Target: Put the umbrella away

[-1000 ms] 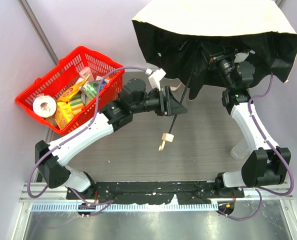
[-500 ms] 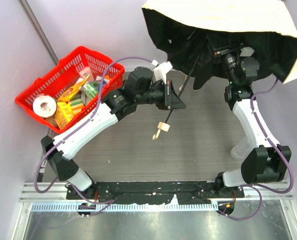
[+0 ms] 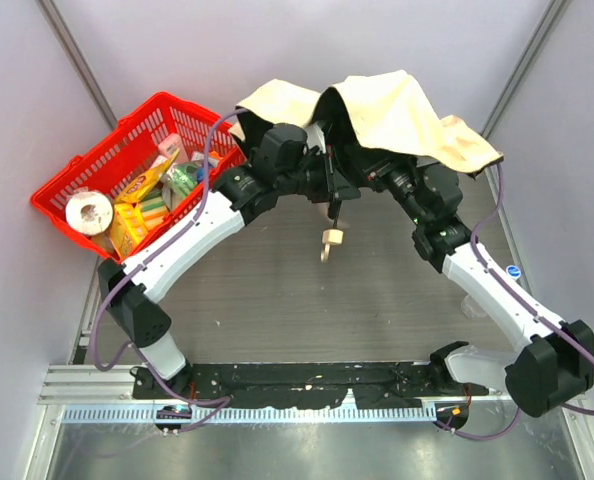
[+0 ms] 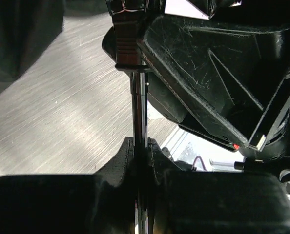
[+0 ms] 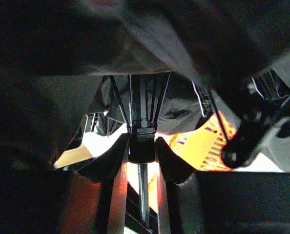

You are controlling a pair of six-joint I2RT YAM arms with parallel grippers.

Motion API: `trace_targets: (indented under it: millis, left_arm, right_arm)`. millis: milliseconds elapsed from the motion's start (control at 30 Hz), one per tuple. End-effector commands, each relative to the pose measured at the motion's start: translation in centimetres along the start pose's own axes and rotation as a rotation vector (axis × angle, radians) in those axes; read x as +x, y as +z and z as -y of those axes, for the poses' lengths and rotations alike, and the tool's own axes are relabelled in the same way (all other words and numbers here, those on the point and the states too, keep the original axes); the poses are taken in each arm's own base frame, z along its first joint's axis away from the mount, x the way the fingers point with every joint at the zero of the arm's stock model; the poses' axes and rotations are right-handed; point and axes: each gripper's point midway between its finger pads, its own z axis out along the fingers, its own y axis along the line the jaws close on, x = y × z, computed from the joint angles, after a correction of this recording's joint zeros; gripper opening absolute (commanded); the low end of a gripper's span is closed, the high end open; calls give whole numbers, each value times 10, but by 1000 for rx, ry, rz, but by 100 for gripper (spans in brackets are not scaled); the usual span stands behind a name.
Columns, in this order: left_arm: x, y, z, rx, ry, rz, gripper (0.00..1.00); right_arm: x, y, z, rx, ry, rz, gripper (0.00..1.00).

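Both pairs of jaws are clamped on the umbrella (image 3: 397, 110): the left gripper (image 4: 139, 146) pinches its thin black shaft, and the right gripper (image 5: 142, 146) grips the black collar beneath the ribs. The slack beige canopy hangs over the desk's far edge, draping both wrists. A red basket (image 3: 102, 148) of groceries sits at the far left corner. The desk (image 3: 377, 300) is grey wood-grain and the walls (image 3: 177, 40) are lilac.

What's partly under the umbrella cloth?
Both hands. The left hand pinches the black shaft; the right hand holds the slider where the ribs meet. From above, the cloth leaves most of both in view.
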Motion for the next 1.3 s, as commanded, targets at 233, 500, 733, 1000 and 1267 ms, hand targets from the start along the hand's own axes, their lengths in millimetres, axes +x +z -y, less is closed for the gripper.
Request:
trace_targets:
  millis: [233,500,733,1000,1267]
  left_arm:
    - [-51,-47,51,170,83,299,45]
    - [-2,-34,48,218,13,198,57]
    - [7,-16,53,200,39,150,14]
    - [-56,-34,55,140,129,315,0]
    - [-54,-26,52,160,78,327,0]
  right_arm:
    - [-36,-27,-77,-256,36,13,1]
    - [-54,-23,-93,-317,7,42,1]
    - [-49,-30,-83,-297,-15,45,1]
    - [-8,-47,-53,-214,-1,-29,1]
    - [8,-53,-43,-201,12,-55,1]
